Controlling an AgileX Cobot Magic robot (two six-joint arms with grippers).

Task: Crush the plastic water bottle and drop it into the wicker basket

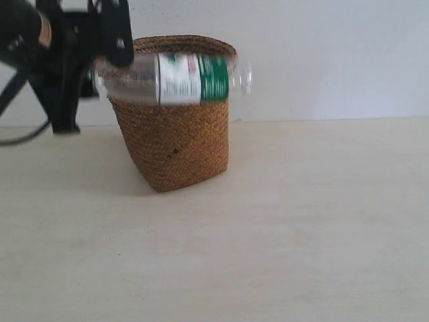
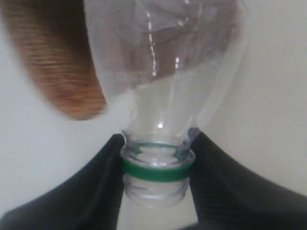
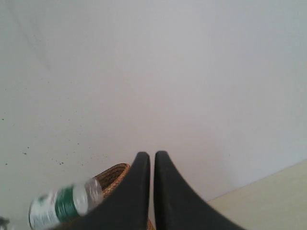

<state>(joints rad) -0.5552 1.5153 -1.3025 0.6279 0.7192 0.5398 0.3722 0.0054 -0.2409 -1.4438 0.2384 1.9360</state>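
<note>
Your left gripper (image 2: 157, 165), clamped on its neck, holds the plastic water bottle (image 1: 181, 79) level at the rim of the wicker basket (image 1: 177, 144), base pointing right; your right gripper (image 3: 152, 163), fingers together, sits farther off.

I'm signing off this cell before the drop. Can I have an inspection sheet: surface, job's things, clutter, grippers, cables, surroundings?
Surface: pale table, no marks seen.
Job's things: plastic water bottle held sideways at rim level of the wicker basket, not yet inside; the basket stands upright.
Clutter: nothing seen.
Grippers: left gripper shut on the bottle's neck at the green ring; right gripper shut, holding nothing.
Cables: one dark cable beside the left arm.
Surroundings: plain white wall.
</note>
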